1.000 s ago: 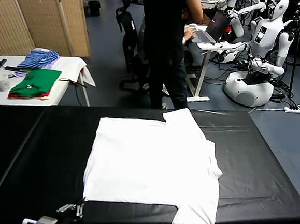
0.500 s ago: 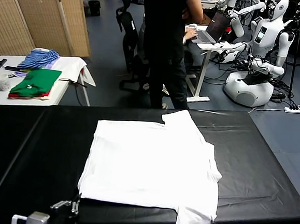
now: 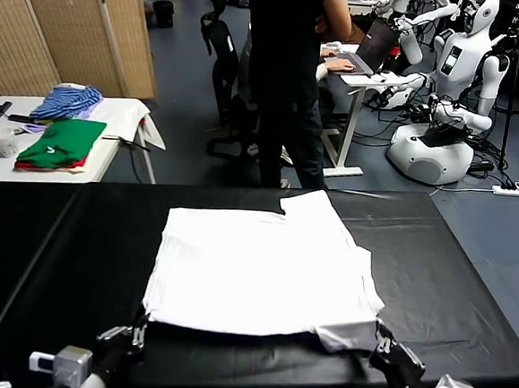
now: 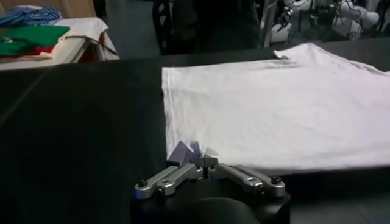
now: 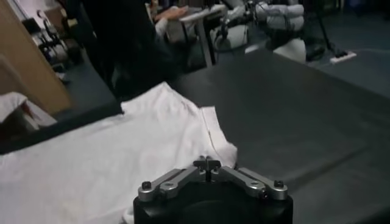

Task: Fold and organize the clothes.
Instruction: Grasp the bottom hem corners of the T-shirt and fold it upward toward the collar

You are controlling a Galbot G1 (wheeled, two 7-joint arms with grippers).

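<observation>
The white T-shirt (image 3: 263, 266) lies on the black table (image 3: 450, 290), plain side up, with one sleeve showing at the far right. Its near edge is held up off the table top. My left gripper (image 3: 136, 335) is at the shirt's near left corner and is shut on the cloth; white fabric bunches at its tips in the left wrist view (image 4: 201, 161). My right gripper (image 3: 381, 334) is at the near right corner, shut on the hem, and also shows in the right wrist view (image 5: 207, 162). The shirt fills part of both wrist views (image 4: 274, 109) (image 5: 109, 158).
A white side table (image 3: 122, 116) at the far left holds a folded green garment (image 3: 63, 140) and a blue striped garment (image 3: 66, 101). A person in black (image 3: 286, 79) stands behind the table. White robots (image 3: 449, 74) and a laptop desk (image 3: 368, 77) are at the far right.
The shirt's near right part, which hung over the table's front edge, is now held up by my right gripper. Both grippers have risen into view at the near corners.
</observation>
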